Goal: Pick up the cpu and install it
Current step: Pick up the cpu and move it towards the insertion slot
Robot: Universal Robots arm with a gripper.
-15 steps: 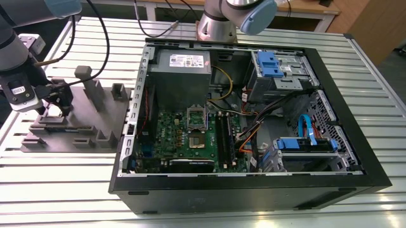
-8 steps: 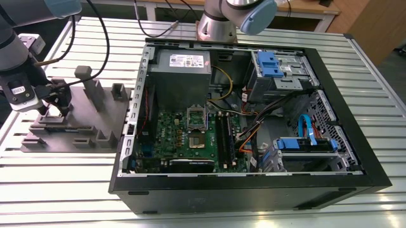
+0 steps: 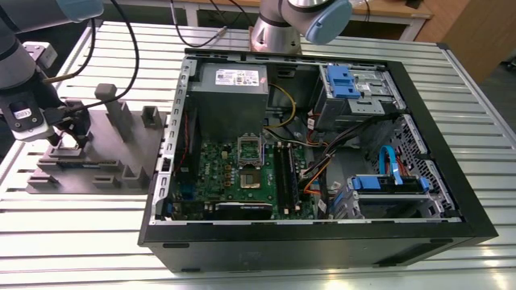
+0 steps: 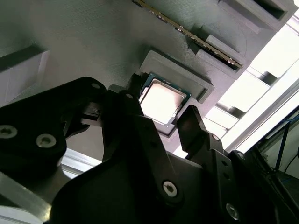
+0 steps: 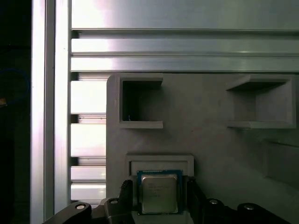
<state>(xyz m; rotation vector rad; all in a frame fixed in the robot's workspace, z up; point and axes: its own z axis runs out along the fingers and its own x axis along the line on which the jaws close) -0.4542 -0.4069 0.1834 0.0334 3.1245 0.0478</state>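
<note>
Gripper (image 3: 71, 140) over grey fixture (image 3: 121, 151), at 9 o'clock from computer case (image 3: 306, 241) in exterior view. Fingers (image 5: 127, 196) apart, straddling cpu (image 5: 159, 193) seated in fixture recess; nothing gripped.

Dim wrist views; glare on cpu (image 4: 161, 100), table slats (image 5: 88, 140).
</note>
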